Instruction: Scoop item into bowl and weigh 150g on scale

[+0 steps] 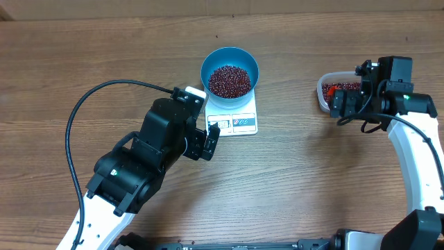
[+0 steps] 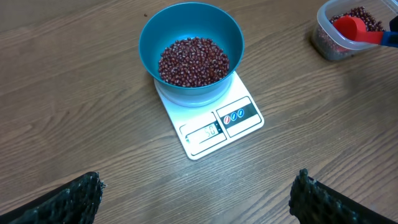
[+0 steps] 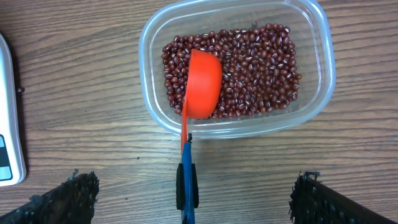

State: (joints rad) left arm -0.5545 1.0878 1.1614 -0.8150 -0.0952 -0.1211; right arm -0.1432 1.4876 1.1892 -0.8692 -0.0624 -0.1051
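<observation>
Beans (image 1: 229, 80) — small, glossy, dark red-brown — lie heaped in the bottom of the blue bowl (image 1: 207, 66), reaching well short of its rim. The bowl stands on the white scale (image 1: 236, 123) toward 12 o'clock on the table (image 1: 69, 69), covering the scale's far end. The display and blue-marked buttons show along the scale's 6 o'clock edge. From the left wrist the display shows pale digits too faint to read with confidence.

At about 2 o'clock sits a clear tub (image 1: 323, 90) with more of the same beans. The right arm covers most of it from overhead. The right wrist view shows the red-orange scoop (image 3: 204, 84) lying bowl-down on those beans, its blue-tipped handle hanging over the tub's 6 o'clock wall.

The left gripper (image 1: 211, 139) hangs just off the scale's 7 o'clock corner, jaws spread wide and empty. Only its dark fingertips (image 2: 87, 190) show in its own camera, cut off by the bottom edge. The right gripper (image 3: 193, 186) hovers at the tub's near side, jaws released — the handle runs between them, touching neither. The handle's end is cut off by the frame.
</observation>
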